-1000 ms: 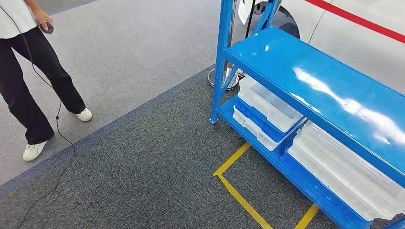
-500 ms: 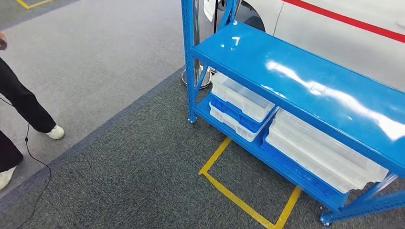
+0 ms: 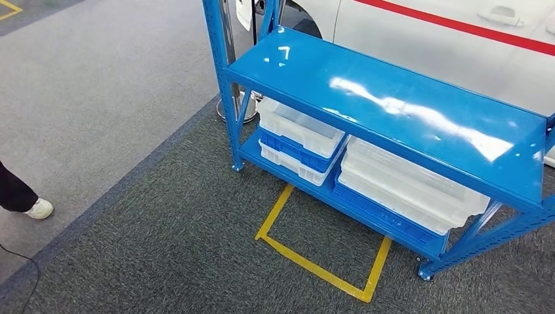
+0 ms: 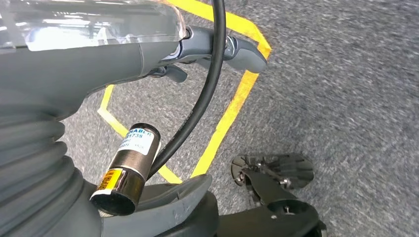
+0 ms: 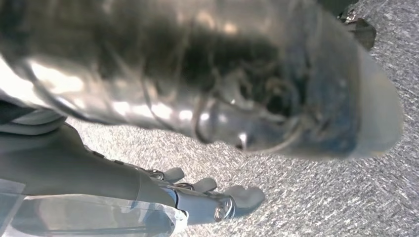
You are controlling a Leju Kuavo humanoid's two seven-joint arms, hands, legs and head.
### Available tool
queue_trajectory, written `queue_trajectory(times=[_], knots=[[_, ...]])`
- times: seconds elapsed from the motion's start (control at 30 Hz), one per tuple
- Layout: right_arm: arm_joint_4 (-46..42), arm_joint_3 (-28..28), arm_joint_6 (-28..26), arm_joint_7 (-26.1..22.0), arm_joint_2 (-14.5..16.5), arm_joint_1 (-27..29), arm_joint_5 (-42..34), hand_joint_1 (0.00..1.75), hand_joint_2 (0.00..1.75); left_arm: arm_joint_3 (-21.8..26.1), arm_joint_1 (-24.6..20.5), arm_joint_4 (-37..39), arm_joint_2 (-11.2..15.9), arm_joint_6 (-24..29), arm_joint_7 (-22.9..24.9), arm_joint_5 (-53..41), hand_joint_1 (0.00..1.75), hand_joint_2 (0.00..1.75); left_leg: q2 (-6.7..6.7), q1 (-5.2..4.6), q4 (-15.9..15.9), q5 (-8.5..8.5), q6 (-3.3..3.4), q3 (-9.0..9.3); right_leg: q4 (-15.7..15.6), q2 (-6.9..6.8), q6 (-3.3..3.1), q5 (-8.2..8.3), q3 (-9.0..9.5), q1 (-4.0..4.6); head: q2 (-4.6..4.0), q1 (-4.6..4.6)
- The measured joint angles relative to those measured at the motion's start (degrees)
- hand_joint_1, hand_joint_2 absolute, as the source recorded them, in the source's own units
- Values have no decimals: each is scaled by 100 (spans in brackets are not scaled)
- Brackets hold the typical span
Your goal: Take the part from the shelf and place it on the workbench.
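**While facing the blue shelf: both hands low and empty**

While hanging low over the floor, holds nothing in the left robot hand (image 4: 192,47): fingers (image 4: 242,52) stretched out almost straight, thumb (image 4: 173,197) well apart from them, with only a black cable and a small labelled cylinder of the arm between. Hangs above a corner of the yellow tape (image 4: 232,106) on the carpet. Holds nothing in the right robot hand (image 5: 197,200) as well: fingers (image 5: 244,196) loosely extended and slightly spread over speckled grey carpet, touching nothing, beneath a big blurred dark shape close to the lens.

Cannot make out the part itself. Cannot tell whether it lies in one of the bins, since their contents do not show through the cloudy plastic.

Faces a blue metal shelf (image 3: 393,98) at a slant, its glossy top board catching white glare. Sees on the lower board a small clear bin (image 3: 301,127) stacked over a blue tray (image 3: 294,147) and another clear bin, and just beside them a wider clear bin (image 3: 412,190) on a second blue tray.

Looks down on dark carpet (image 3: 163,255), with the taped yellow rectangle (image 3: 314,261) in front of the shelf. Shows paler grey floor (image 3: 98,98) further off, a white vehicle (image 3: 425,46) with a red stripe behind the shelf, and a round metal post base (image 3: 229,111) near the shelf's corner leg. Catches a person's white shoe (image 3: 39,208) and dark trouser hem at the frame edge, and a thin black floor cable (image 3: 19,284) near them.
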Motion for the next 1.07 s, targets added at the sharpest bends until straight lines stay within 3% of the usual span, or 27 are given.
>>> queue_trajectory(times=[0.07, 0.13, 0.2, 0.23, 0.27, 0.3, 0.37, 0.4, 0.47, 0.5, 0.57, 0.6, 0.67, 0.73, 0.77, 0.8, 0.83, 0.9, 0.97, 1.0, 1.07], knots=[[1, -6, -2, -2, 1, 10, 19, 0, 0, 0, -24, 0, -4, -16, 3, -2, 0, 175, 40, 8, 5, -25, -67, 33, -38, 104, -75, 28, -4, -13, 0, -1], [2, -10, -2, -4, 2, 6, 36, 0, 0, 0, -34, 0, -7, -23, 4, -1, 0, 175, -170, 28, 238, -212, -131, -52, -91, 202, -159, 70, 9, -51, 0, -3], [2, -16, -1, -5, 3, -4, 44, 0, 0, 0, -22, 0, -7, -24, 4, 1, 0, 175, -435, 44, 920, -590, -170, -368, -106, 307, -206, 98, -4, -65, 0, -5], [2, -22, -2, -6, 3, -5, 45, 0, 0, -1, -12, 0, -7, -25, 4, 2, 0, 175, -482, 46, 1313, -748, -183, -558, -102, 370, -214, 104, -17, -61, 0, -5], [2, -30, -2, -6, 2, -4, 45, 0, 0, -1, -1, 0, -7, -25, 5, 3, 0, 175, -495, 47, 1579, -807, -192, -692, -96, 441, -216, 108, -25, -58, 0, -5], [2, -36, -2, -6, 2, -1, 45, 0, 0, -1, 8, 0, -7, -25, 5, 5, 0, 175, -498, 49, 1641, -746, -195, -734, -85, 515, -216, 110, -30, -57, 0, -4], [2, -43, -1, -8, 2, 1, 46, 0, 0, 0, 14, 0, -7, -25, 2, 9, 0, 175, -564, 59, 1095, -339, -182, -501, -45, 663, -200, 102, -35, -64, 0, -4], [2, -44, -1, -12, 3, -1, 48, 0, 0, 0, 15, 0, -6, -25, -3, 12, 0, 175, -700, 68, 703, -160, -166, -332, -12, 731, -180, 92, -49, -63, 0, -4], [2, -44, 0, -24, 4, -11, 55, 0, 0, 0, 12, 0, -4, -24, -18, 13, 0, 175, -937, 79, 194, -2, -134, -133, 49, 853, -108, 85, -107, -58, 0, -2], [2, -45, 0, -31, 4, -10, 58, 0, 0, 0, 10, 0, -2, -23, -25, 13, 0, 175, -994, 71, 134, -20, -111, -119, 59, 910, -61, 94, -137, -60, 0, -2], [2, -46, -2, -38, -3, 8, 61, 0, 0, 1, -2, 0, -2, -22, -31, 14, 0, 175, -883, 68, 98, 11, -41, -107, 49, 994, 24, 124, -175, -82, 0, -4], [2, -48, -4, -39, -8, 17, 61, 0, 0, 1, -4, 0, -3, -22, -28, 14, 0, 175, -815, 78, 69, 36, 8, -95, 89, 930, 52, 94, -201, -79, 0, 0], [2, -50, -7, -39, -18, 14, 62, 0, 0, 1, -3, 0, -6, -25, -15, 11, 0, 175, -661, 98, 12, 82, 87, -88, 475, 643, 84, -165, -384, -65, 0, 15], [2, -51, -7, -39, -15, 1, 64, 0, 0, 1, 15, 0, -7, -27, 14, 1, 0, 87, -500, 76, 9, 88, 111, -101, 1197, 408, 114, -546, -720, -59, 0, 26], [2, -51, -7, -38, -15, -1, 65, 0, 0, 1, 24, 0, -7, -27, 32, -4, 0, 44, -418, 65, 13, 85, 111, -108, 1478, 368, 125, -645, -843, -63, 0, 26], [2, -51, -8, -38, -14, 3, 65, 0, 0, 2, 28, 0, -7, -27, 45, -8, 0, 0, -341, 57, 17, 81, 110, -111, 1580, 344, 129, -640, -874, -66, 0, 26], [2, -51, -8, -37, -15, 10, 65, 0, 0, 2, 25, 0, -8, -28, 54, -10, 0, 0, -275, 51, 20, 74, 107, -109, 1452, 321, 124, -527, -786, -66, 0, 27], [2, -51, -9, -37, -16, 18, 65, 0, 0, 1, 15, 0, -10, -31, 58, -20, 0, 0, -165, 45, 22, 53, 87, -86, 696, 169, 72, -191, -359, -43, 0, 27], [1, -51, -9, -38, -19, 5, 65, 0, 0, 0, 10, 0, -13, -34, 58, -29, 0, 0, -73, 23, 29, 24, 35, -59, 103, 16, -12, -19, -45, 9, 0, 26], [0, -51, -9, -38, -20, 0, 65, 0, 0, 0, 6, 0, -14, -34, 58, -33, 0, 0, -30, 15, 25, 15, 3, -46, 6, -8, -49, -17, -9, 33, 0, 25], [0, -52, -9, -39, -21, 4, 65, 0, 0, 0, -10, 0, -14, -35, 58, -40, 0, 0, 27, 11, 7, 12, -46, -23, 11, 71, -89, -8, -28, 48, 0, 26]])
